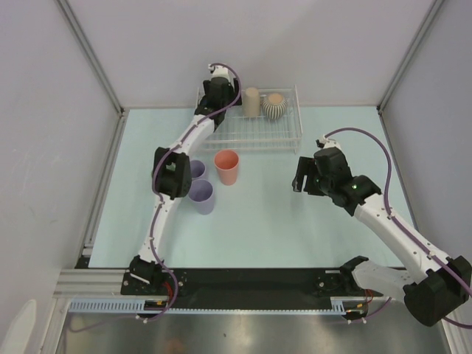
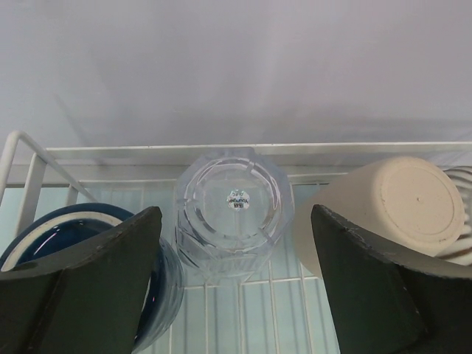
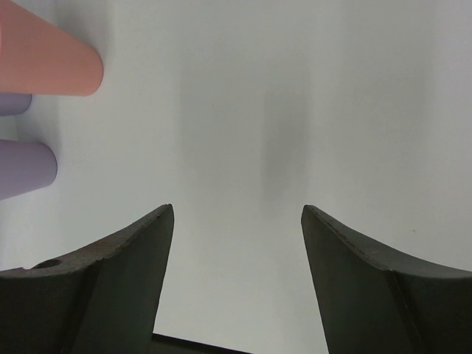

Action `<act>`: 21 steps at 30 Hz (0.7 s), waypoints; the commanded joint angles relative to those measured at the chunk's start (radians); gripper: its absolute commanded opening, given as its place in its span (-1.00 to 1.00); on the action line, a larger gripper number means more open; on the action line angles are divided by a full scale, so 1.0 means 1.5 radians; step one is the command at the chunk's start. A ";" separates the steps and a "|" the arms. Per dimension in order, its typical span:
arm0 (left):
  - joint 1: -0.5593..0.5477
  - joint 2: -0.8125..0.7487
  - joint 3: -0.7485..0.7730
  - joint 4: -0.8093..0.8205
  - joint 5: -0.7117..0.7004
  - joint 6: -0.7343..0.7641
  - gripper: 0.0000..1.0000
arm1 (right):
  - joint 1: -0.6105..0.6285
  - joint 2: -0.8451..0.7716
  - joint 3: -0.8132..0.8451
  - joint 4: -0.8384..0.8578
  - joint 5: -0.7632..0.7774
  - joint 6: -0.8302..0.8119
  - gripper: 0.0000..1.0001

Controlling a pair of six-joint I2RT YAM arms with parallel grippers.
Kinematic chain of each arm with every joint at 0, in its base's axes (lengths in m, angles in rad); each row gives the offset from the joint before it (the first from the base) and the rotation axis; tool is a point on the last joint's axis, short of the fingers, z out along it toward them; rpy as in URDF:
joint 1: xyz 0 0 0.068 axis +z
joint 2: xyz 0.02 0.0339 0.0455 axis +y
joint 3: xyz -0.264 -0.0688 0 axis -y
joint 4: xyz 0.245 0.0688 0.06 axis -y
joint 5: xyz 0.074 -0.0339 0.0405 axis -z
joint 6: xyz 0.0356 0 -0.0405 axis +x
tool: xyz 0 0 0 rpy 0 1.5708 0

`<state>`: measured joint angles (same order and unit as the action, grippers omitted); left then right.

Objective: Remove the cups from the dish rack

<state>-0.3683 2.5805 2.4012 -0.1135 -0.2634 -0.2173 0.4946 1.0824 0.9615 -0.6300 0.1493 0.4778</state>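
Observation:
The white wire dish rack (image 1: 254,144) stands at the back of the table. In it a tan cup (image 1: 251,102) and a ribbed beige mug (image 1: 275,106) stand upside down. My left gripper (image 1: 219,94) is open over the rack's back left. In the left wrist view its open gripper (image 2: 234,215) is spread to either side of an upturned clear cup (image 2: 234,243), touching nothing. A navy mug (image 2: 66,230) lies to the left, the tan cup (image 2: 391,203) to the right. My right gripper (image 1: 300,180) is open and empty above the table. No pale green cup shows.
A salmon-pink cup (image 1: 227,167) and two lavender cups (image 1: 198,169) (image 1: 201,197) stand on the pale table in front of the rack, beside the left arm. They also show at the left edge of the right wrist view, the salmon-pink cup (image 3: 44,59) above a lavender one (image 3: 26,169). White walls enclose the table.

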 commanded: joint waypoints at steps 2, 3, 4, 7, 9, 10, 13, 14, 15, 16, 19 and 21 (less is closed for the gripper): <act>0.007 0.019 0.040 0.030 0.012 -0.002 0.79 | 0.003 -0.004 -0.004 0.013 0.007 0.006 0.51; 0.007 0.023 0.041 0.029 0.012 -0.003 0.79 | 0.003 -0.006 -0.003 0.011 0.010 0.006 0.51; 0.007 0.024 0.043 0.030 0.017 -0.004 0.79 | 0.002 -0.006 -0.005 0.010 0.010 0.006 0.51; 0.007 0.037 0.054 0.029 0.030 -0.007 0.80 | 0.003 -0.010 -0.007 0.007 0.011 0.006 0.51; 0.007 0.040 0.058 0.028 0.041 -0.011 0.76 | 0.003 -0.012 -0.010 0.006 0.012 0.008 0.51; 0.007 0.039 0.057 0.027 0.043 -0.015 0.73 | 0.003 -0.014 -0.012 0.006 0.012 0.008 0.51; 0.006 0.039 0.055 0.025 0.048 -0.017 0.58 | 0.002 -0.017 -0.014 0.007 0.011 0.012 0.50; 0.006 0.039 0.054 0.025 0.050 -0.017 0.48 | 0.002 -0.016 -0.014 0.006 0.012 0.012 0.51; 0.005 0.039 0.054 0.023 0.048 -0.015 0.38 | 0.002 -0.018 -0.015 0.008 0.012 0.012 0.51; 0.005 0.037 0.052 0.021 0.049 -0.013 0.25 | 0.002 -0.018 -0.016 0.009 0.011 0.013 0.51; 0.003 0.028 0.036 0.024 0.049 -0.008 -0.09 | 0.003 -0.017 -0.020 0.014 0.007 0.015 0.51; 0.002 0.019 0.020 0.027 0.046 -0.004 -0.26 | 0.003 -0.016 -0.021 0.018 0.006 0.017 0.51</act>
<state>-0.3664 2.6278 2.4428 -0.0757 -0.2031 -0.2348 0.4953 1.0786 0.9386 -0.6300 0.1497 0.4812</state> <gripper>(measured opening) 0.612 0.755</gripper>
